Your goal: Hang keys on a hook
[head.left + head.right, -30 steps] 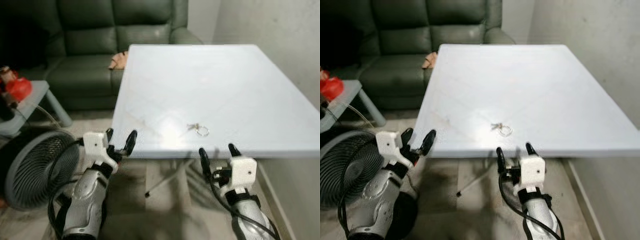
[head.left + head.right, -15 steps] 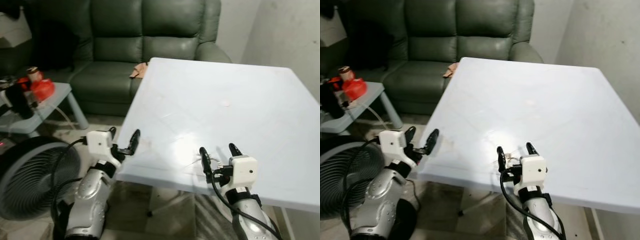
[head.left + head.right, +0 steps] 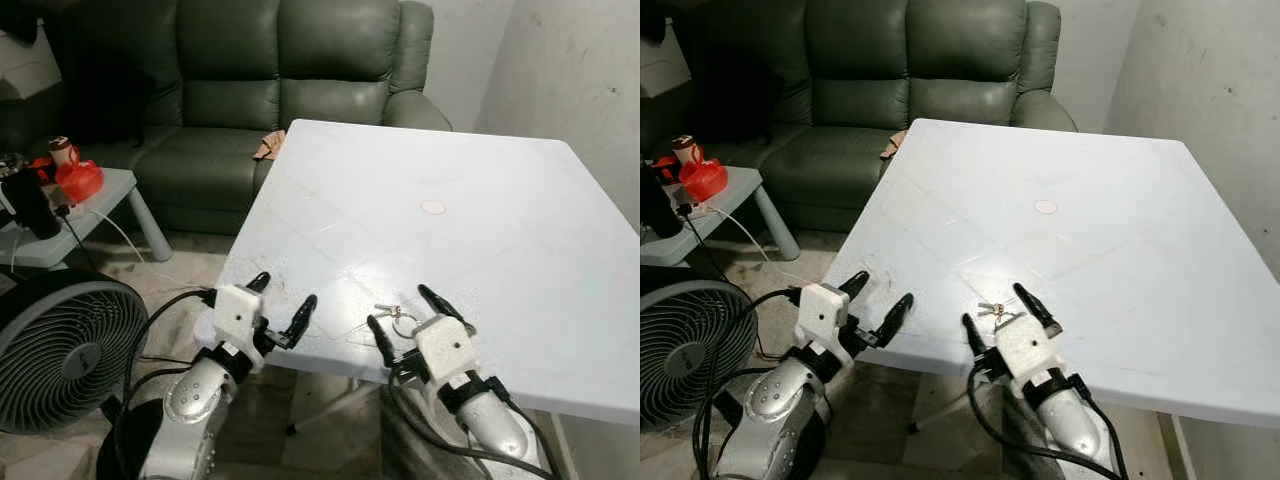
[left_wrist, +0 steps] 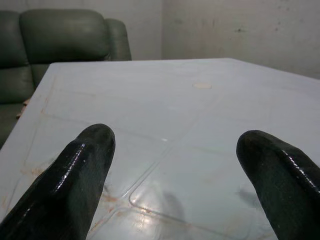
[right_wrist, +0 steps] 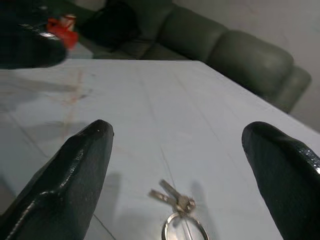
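Observation:
A small bunch of keys on a metal ring (image 3: 396,316) lies on the white table (image 3: 480,200), close to its near edge. My right gripper (image 3: 408,312) stands open just above the table edge, its fingers either side of the keys and a little short of them; the keys (image 5: 176,202) lie ahead between the fingers in the right wrist view. My left gripper (image 3: 280,306) is open at the table's near left corner, holding nothing. No hook can be made out.
A dark green sofa (image 3: 270,70) stands behind the table. A floor fan (image 3: 60,350) is at lower left, with a low side table (image 3: 60,215) carrying a red object (image 3: 78,182). A wall (image 3: 580,80) runs along the right. A small round mark (image 3: 432,207) sits mid-table.
The camera view has shifted. Both grippers have come forward over the table's near edge, and my right gripper now brackets the keys. Both remain open.

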Controlling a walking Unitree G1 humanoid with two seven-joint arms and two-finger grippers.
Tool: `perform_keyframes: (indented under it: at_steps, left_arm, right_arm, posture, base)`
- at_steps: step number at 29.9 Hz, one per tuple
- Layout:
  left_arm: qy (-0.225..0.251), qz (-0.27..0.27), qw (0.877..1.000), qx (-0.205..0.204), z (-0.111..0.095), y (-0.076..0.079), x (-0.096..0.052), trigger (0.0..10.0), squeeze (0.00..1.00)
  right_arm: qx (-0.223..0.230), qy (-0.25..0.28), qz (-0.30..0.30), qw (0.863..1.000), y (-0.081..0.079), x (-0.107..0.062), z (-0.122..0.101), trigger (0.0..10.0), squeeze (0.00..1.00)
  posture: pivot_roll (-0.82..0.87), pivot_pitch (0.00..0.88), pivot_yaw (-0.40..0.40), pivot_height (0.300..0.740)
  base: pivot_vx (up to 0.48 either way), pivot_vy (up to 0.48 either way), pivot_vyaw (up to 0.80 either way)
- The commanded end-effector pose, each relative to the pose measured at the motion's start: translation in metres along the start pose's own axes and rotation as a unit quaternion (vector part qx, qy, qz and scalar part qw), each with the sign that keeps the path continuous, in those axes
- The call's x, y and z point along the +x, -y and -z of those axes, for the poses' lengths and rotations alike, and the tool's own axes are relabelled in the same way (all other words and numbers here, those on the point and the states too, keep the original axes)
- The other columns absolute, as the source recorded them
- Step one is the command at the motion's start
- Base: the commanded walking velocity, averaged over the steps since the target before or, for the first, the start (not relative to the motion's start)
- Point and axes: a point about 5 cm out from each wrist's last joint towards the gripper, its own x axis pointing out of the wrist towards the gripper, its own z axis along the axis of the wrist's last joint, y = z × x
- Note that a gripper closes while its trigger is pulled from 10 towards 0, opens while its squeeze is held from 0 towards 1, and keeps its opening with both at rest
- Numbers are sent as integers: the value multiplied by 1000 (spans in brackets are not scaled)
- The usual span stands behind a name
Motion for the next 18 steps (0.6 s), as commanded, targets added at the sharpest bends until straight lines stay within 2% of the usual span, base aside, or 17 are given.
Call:
perform_keyframes:
  at_steps: [1, 9, 11, 16, 18]
  left_arm:
    - [7, 3, 1000, 13, -4, -1, -2, 10000, 0]
    - [12, -1, 1000, 17, -4, 1, -4, 10000, 0]
    - [12, -2, 1000, 17, -5, 1, -4, 10000, 0]
    - [11, -4, 1000, 17, -4, 2, -4, 10000, 0]
    - [10, -9, 1000, 16, -4, 4, -6, 10000, 0]
  right_arm:
    - [-13, 7, -10, 1000, -3, 3, -6, 10000, 0]
    - [46, -18, 15, 999, -12, 18, -5, 10000, 0]
    - [88, -34, 35, 995, -11, 27, -5, 10000, 0]
    - [128, -49, 60, 989, -8, 35, -4, 10000, 0]
    - [151, -86, 85, 981, -8, 44, 3, 10000, 0]
  posture:
    - [-21, 0, 19, 740]
    - [-3, 0, 4, 740]
    - [-1, 0, 2, 740]
    - [8, 0, -7, 740]
    - [19, 0, -18, 740]
  base:
    - [0, 0, 0]
    - [0, 0, 0]
    - [0, 0, 0]
    - [0, 0, 0]
    - [0, 0, 0]
